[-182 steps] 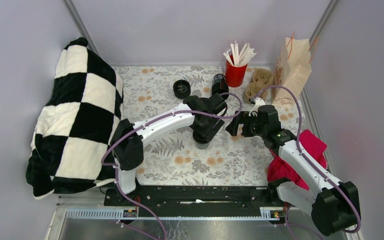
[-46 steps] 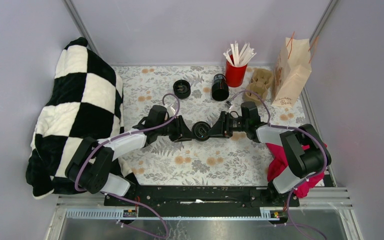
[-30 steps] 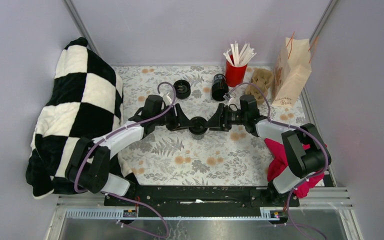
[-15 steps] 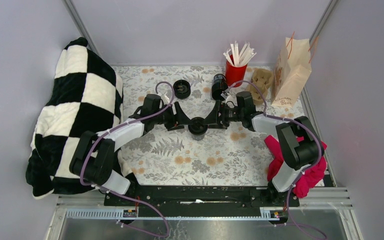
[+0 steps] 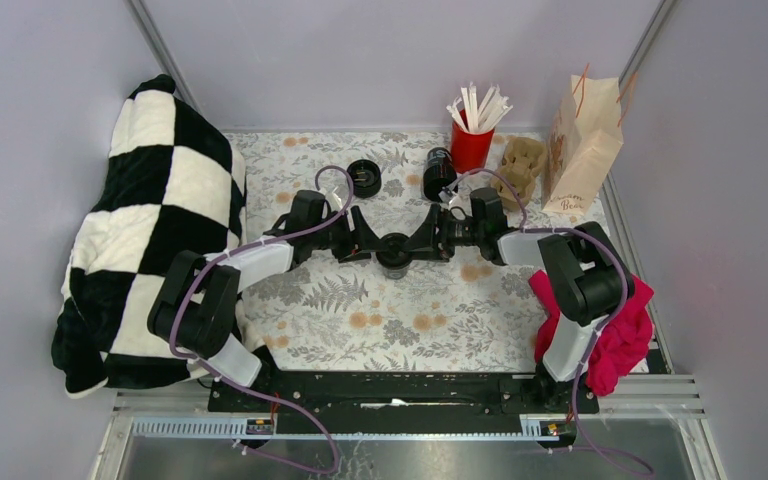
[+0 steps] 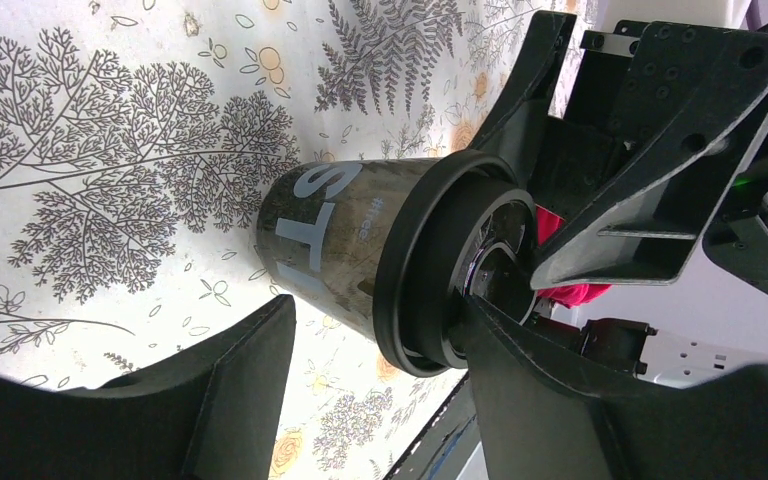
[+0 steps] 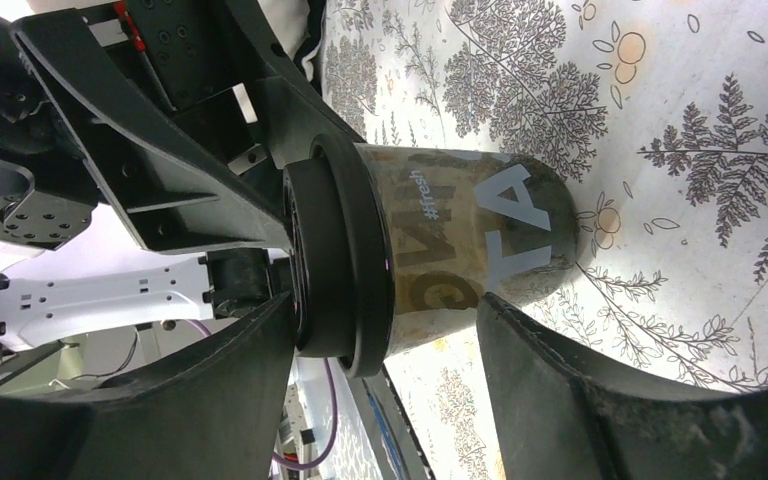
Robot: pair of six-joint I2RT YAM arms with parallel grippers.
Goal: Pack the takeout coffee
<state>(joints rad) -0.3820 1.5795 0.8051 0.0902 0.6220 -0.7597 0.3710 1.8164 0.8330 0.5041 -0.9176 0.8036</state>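
1 takeout coffee [image 5: 393, 250] upright between left gripper [image 5: 371, 243], right gripper [image 5: 417, 242], both spread open; 1 paper bag [image 5: 585, 140].

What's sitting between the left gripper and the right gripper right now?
The black-lidded coffee cup stands between the left gripper and right gripper, on the floral table cover. The wrist views show it best.

A see-through disposable cup [image 7: 460, 240] with white lettering and a round black plastic lid [image 7: 335, 260] is being shown standing on a fern-and-flower printed cloth [image 7: 720, 120]. It is being flanked by the right gripper [image 7: 385, 315] — black fingers [image 7: 600, 400] spread wide — and the left gripper [image 7: 290, 190] is being held close by the lid.
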